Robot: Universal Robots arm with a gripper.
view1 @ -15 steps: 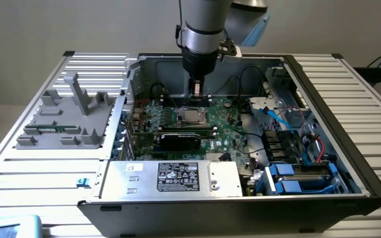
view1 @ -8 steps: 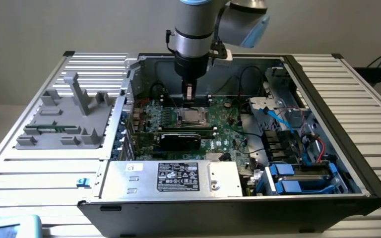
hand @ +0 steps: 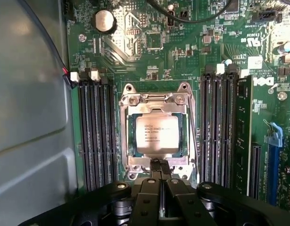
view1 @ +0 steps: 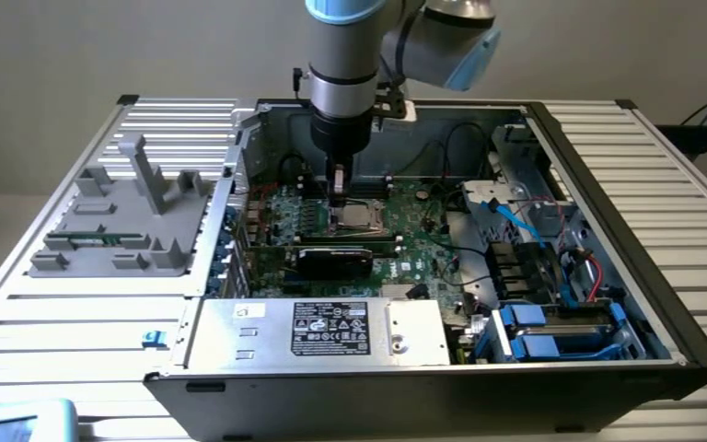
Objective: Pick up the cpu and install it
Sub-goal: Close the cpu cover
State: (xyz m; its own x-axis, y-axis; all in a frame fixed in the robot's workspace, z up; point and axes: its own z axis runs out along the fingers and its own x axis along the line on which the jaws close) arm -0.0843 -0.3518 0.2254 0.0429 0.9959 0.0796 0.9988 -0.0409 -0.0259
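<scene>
The gripper [hand: 156, 165] has its fingers pressed together, with nothing visible between them. Their tip hangs at the near edge of the socket frame [hand: 125, 136]; whether it touches the metal cannot be told. The cpu [hand: 157, 135] lies just beyond the tip, flat and seated inside the frame. It is roughly square, so it has no real long axis, and its edges run parallel to the frame. In the exterior view the arm stands upright over this spot. RAM slots [hand: 95, 136] flank the frame on both sides and stand close to it. Beyond one bank is the grey case wall [hand: 27, 117]. Further past the cpu sit a coin cell [hand: 103, 21] and a black cable [hand: 192, 19], both clear of the fingers
</scene>
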